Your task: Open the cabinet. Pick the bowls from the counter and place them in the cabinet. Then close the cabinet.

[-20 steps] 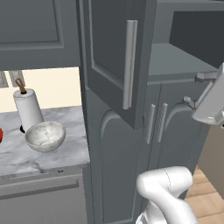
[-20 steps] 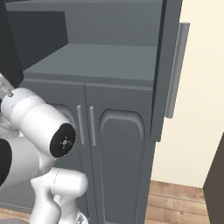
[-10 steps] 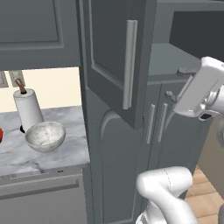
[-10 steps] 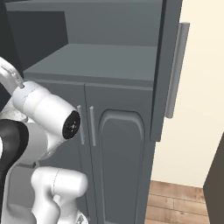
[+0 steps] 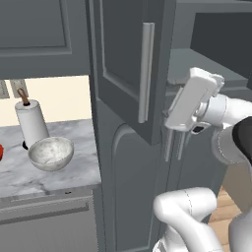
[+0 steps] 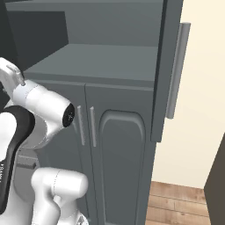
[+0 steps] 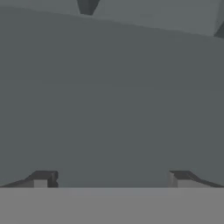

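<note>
White glossy rounded arm links (image 5: 187,216), black joint sections, boxy white hand housing (image 5: 191,100).

Flat, even rendered light with soft shadows; the cabinet (image 5: 123,74) interior is dim, the hand view murky grey and featureless.

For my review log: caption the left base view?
Cabinet doors open, marbled bowl on counter, arm raised beside the shelf.

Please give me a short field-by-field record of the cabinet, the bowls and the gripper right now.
cabinet: both upper doors swung open, grey shelf bare
marbled bowl: on the counter, beside the paper-towel roll
red bowl: at the picture's left edge, mostly cut off
gripper: open, holding nothing, facing a plain grey surface
</note>
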Controlling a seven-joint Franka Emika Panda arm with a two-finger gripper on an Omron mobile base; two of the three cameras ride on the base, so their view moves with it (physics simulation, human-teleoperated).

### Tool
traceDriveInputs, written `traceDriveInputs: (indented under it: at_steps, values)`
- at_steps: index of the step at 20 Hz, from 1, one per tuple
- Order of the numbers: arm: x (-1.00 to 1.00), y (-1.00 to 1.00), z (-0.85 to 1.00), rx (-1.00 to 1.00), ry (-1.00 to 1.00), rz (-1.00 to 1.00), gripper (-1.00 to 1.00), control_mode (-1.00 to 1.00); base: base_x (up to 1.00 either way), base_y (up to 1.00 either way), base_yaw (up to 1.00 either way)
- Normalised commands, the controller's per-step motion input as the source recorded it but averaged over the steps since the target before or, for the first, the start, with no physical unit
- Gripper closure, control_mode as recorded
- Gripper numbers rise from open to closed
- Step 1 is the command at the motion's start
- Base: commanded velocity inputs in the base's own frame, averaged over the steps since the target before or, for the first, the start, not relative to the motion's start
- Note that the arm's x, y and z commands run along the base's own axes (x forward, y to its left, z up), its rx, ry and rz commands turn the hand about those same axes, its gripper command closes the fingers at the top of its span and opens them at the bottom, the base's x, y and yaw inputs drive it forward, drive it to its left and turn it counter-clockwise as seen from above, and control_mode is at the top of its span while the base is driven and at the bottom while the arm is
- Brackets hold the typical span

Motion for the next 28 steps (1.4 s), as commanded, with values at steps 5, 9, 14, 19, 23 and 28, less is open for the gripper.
traceDriveInputs:
  at_steps: [5,9,14,19,23,28]
  values:
    - [0.60,0.97,-0.26,0.06,0.08,0.14,-1.00,-1.00,0.00,0.00,0.00]
    - [0.57,1.00,-0.19,0.03,0.06,0.14,-1.00,-1.00,0.00,0.00,0.00]
    - [0.48,1.00,-0.02,0.00,0.00,0.07,-1.00,-1.00,0.00,0.00,0.00]
    - [0.32,0.36,-0.01,-0.01,0.01,-0.01,-1.00,-1.00,0.00,0.00,0.00]
    - [-0.01,-0.01,0.00,0.00,-0.07,0.00,-1.00,-1.00,0.00,0.00,0.00]
    - [-0.16,-0.49,0.09,-0.04,-0.02,0.00,-1.00,-1.00,0.00,0.00,0.00]
